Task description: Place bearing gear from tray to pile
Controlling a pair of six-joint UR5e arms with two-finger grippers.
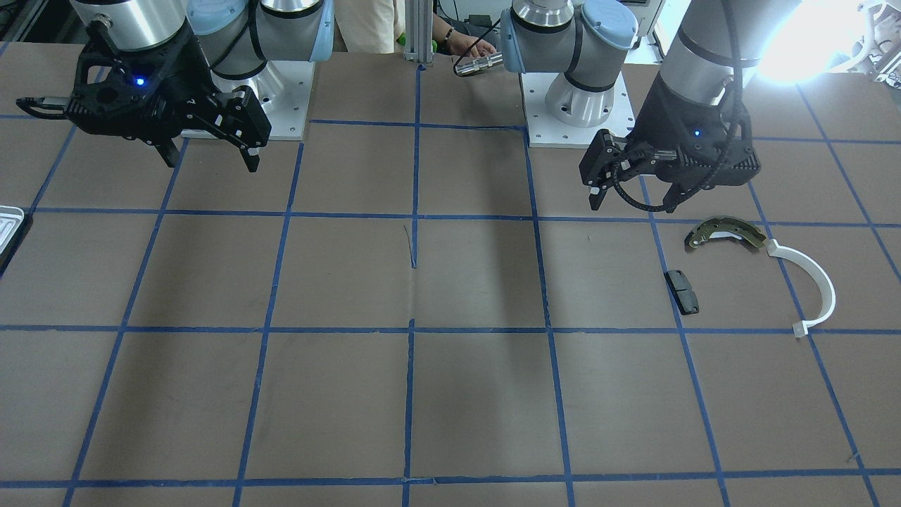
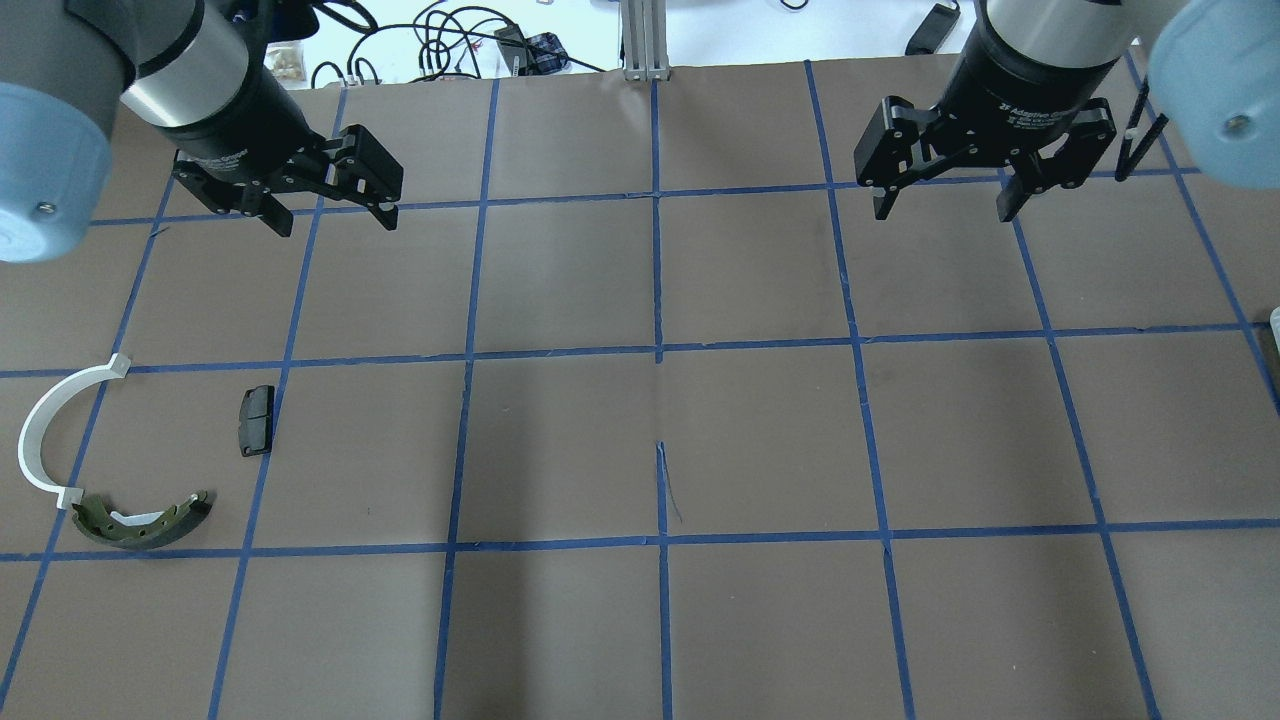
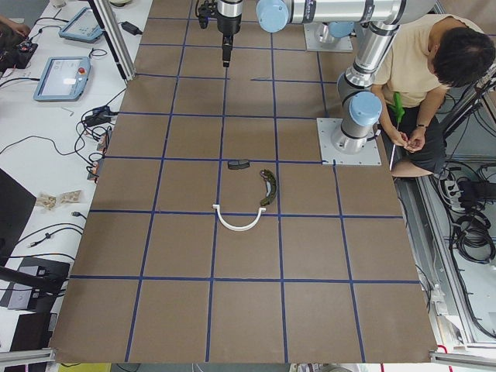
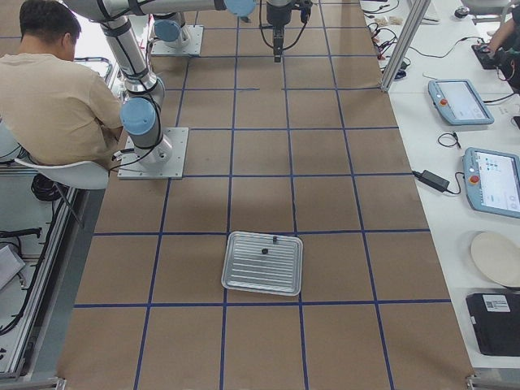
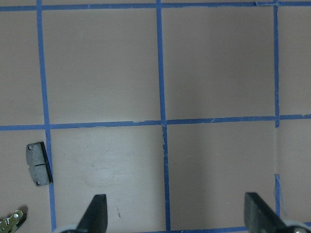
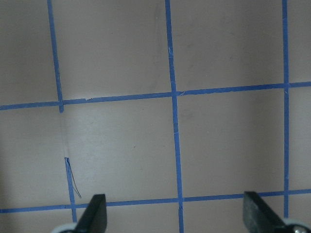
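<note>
The tray is a shallow whitish-grey tray on the table; only its corner shows in the front view. Two small dark parts lie in it, too small to name. The pile lies on my left: an olive brake shoe, a white half-ring and a black pad. The pad also shows in the left wrist view. My left gripper is open and empty, raised above the table beside the pile. My right gripper is open and empty, raised away from the tray.
The table is brown with a blue tape grid. The two arm bases stand at the robot's edge. A person sits behind them. Monitors and cables lie on the white bench beyond the far edge.
</note>
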